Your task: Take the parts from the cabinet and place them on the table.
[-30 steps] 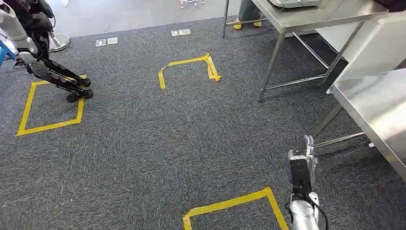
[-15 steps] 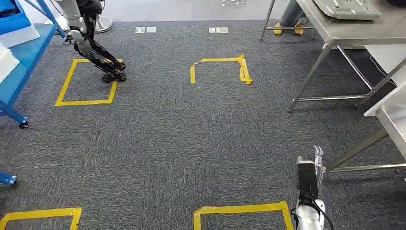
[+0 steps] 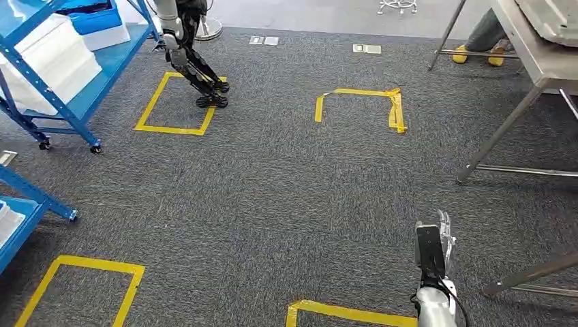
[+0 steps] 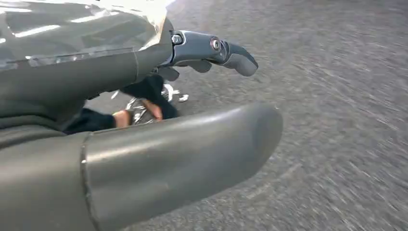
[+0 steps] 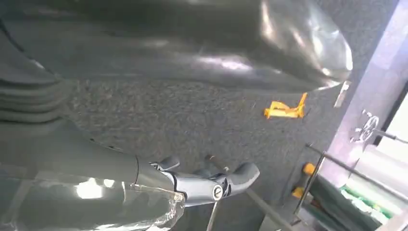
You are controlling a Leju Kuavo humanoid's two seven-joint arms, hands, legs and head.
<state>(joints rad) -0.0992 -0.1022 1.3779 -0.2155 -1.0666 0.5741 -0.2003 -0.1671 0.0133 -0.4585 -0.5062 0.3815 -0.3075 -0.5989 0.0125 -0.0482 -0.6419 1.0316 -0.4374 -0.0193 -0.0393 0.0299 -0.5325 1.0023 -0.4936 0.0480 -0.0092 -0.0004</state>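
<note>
**Walking phase, both hands empty, cabinet ahead to the left**

Head view. Grey carpet (image 3: 286, 197) marked with yellow tape squares (image 3: 174, 102). The blue cabinet (image 3: 82, 95), a wheeled shelf rack, stands at upper left; a white box (image 3: 51, 58) lies on its shelf with a blue bin (image 3: 95, 17) beside it. What either holds cannot be made out from here, so the parts themselves are taken to be in there, not seen. A second blue shelf (image 3: 20, 225) edges in at lower left. The steel table (image 3: 538, 61) stands at upper right, well apart from the cabinet, with a grey tray-like object (image 3: 555, 17) on top. Another robot's legs (image 3: 198, 71) stand on the taped square just beside the cabinet. A person's yellow shoes (image 3: 480, 56) show behind the table. The right hand (image 3: 431, 248) hangs low, fingers straight, holding nothing.

Left wrist view. The left hand (image 4: 159, 110) over blurred carpet; thumb and fingers apart, nothing in them.

Right wrist view. Right hand fingers loosely spread, empty; a table leg (image 5: 312, 180) and a tape scrap (image 5: 285, 109) lie beyond.

Judgement: the step is the approach. Best done by squaring up to the cabinet's open shelf side, keeping off the other robot's square, and stopping close enough that the shelf sits within easy reach before either arm lifts.
</note>
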